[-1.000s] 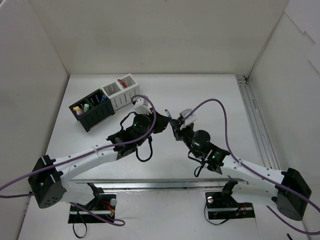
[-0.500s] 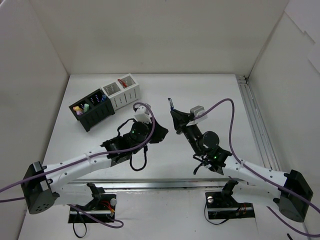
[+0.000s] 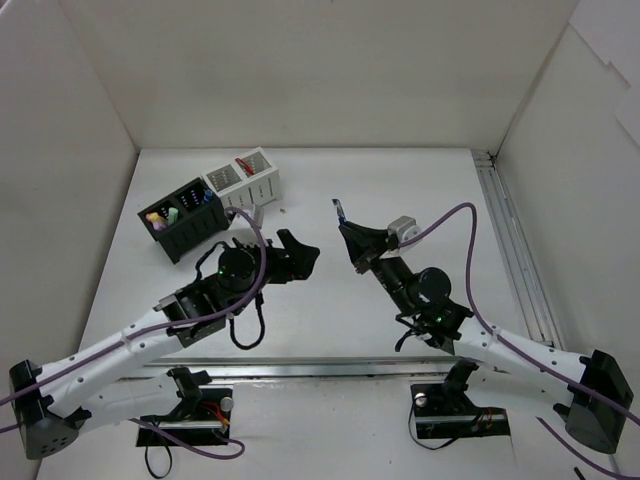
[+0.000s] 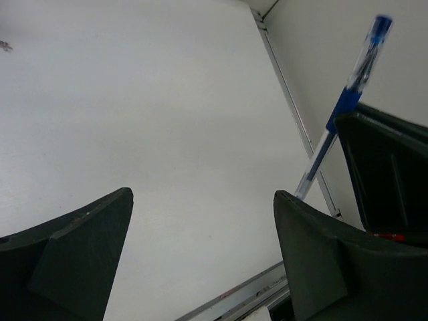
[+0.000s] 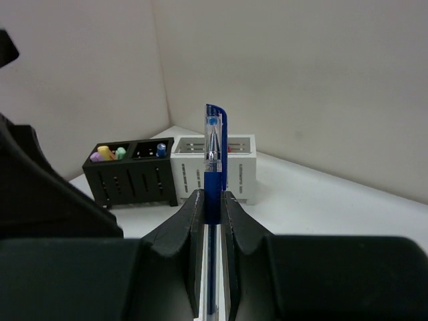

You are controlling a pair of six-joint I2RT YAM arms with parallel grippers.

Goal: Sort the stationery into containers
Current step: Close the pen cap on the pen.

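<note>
Your right gripper (image 5: pixel 212 200) is clamped on the clear-blue pen (image 5: pixel 212 154). Its two fingers press the lower barrel from either side, and the pen stands up out of them with the blue cap end topmost. From above, that gripper (image 3: pixel 347 232) is lifted off the table (image 3: pixel 420 180) and the pen (image 3: pixel 338 209) sticks out past its fingertips.

Looking out along those fingers, both containers sit well beyond the tips. The white organiser (image 5: pixel 242 172) is straight ahead, partly behind the pen. The black organiser (image 5: pixel 130 179) touches or nearly touches it on the hand's left. Pink, yellow and green highlighters (image 5: pixel 107 153) poke out of the black one's far-left compartment, and a blue-capped item (image 5: pixel 161 149) stands in the compartment nearest the white box. Something red shows at the top of the white organiser (image 3: pixel 243 195) in the overhead view.

Your left gripper (image 3: pixel 300 250) is spread wide with nothing between its fingers. It hangs just to the left of the right gripper, apart from it, with its tips turned toward the pen. In its own camera the gripper (image 4: pixel 202 197) frames only bare table, and the pen (image 4: pixel 348 100) rises at the right edge beside the right arm's dark finger. The black organiser (image 3: pixel 195 238) lies behind this hand, off its wrist side. A tiny tan speck (image 3: pixel 283 210) lies on the table between the hand and the white organiser; you cannot tell what it is.
</note>
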